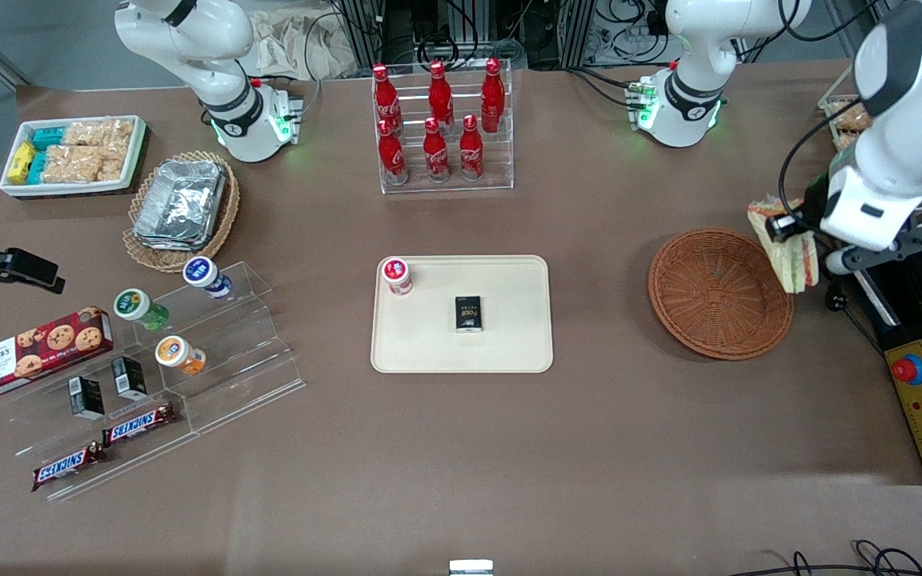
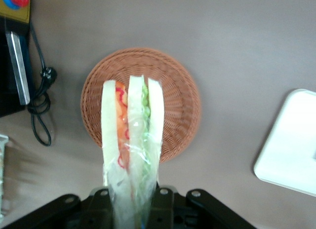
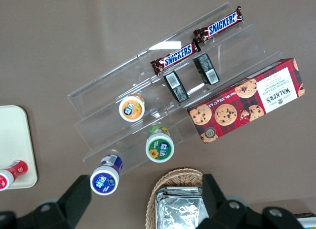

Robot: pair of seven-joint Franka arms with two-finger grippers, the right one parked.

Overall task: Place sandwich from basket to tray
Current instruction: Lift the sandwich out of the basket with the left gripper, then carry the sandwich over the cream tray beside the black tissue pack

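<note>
The end effector [image 1: 795, 232] grips the sandwich [image 1: 791, 248] by one end, lifted clear above the basket [image 1: 719, 292] rim. Best carry it level toward the tray [image 1: 461, 344], setting it on bare surface away from the small bottle [image 1: 397, 275] and dark box [image 1: 469, 313].

White rounded arm shells, black joint bands, green base lights, black cables

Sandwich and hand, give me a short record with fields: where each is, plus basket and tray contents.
sandwich: held in the hand, lifted above the basket's edge
hand: shut on the sandwich, toward the working arm's end of the table
basket: nothing in it
tray: holds a red-capped bottle and a small black box
</note>
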